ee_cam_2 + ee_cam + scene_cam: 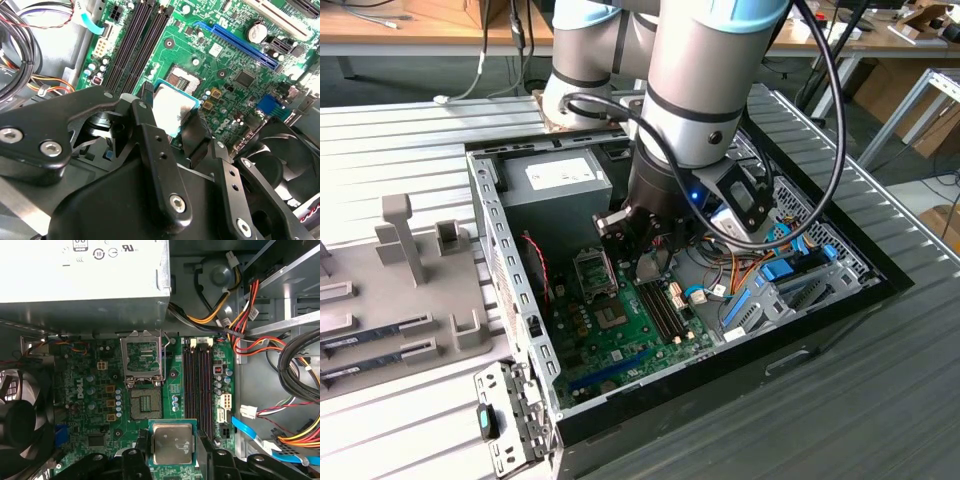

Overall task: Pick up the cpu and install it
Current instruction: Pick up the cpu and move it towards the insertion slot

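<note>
The cpu (172, 442) is a small square chip with a silvery top and a thin green rim. My gripper (172, 446) is shut on it, one black finger (141, 446) on each side, and holds it flat above the green motherboard (95, 440). In the second wrist view the cpu (172, 107) hangs just short of the open socket (182, 80). That socket (145, 402) shows bare, with its metal load plate (142, 357) flipped up behind it. In the exterior view my gripper (638, 245) reaches down into the open computer case (505, 265), beside the socket (613, 318).
A grey power-supply box (82, 270) sits beyond the socket. Dark memory slots (197, 380) run beside it, and a black fan (22, 410) is on the other side. Bundles of coloured cables (280, 355) fill the case's far end. A grey tray (380, 340) lies at the exterior view's left.
</note>
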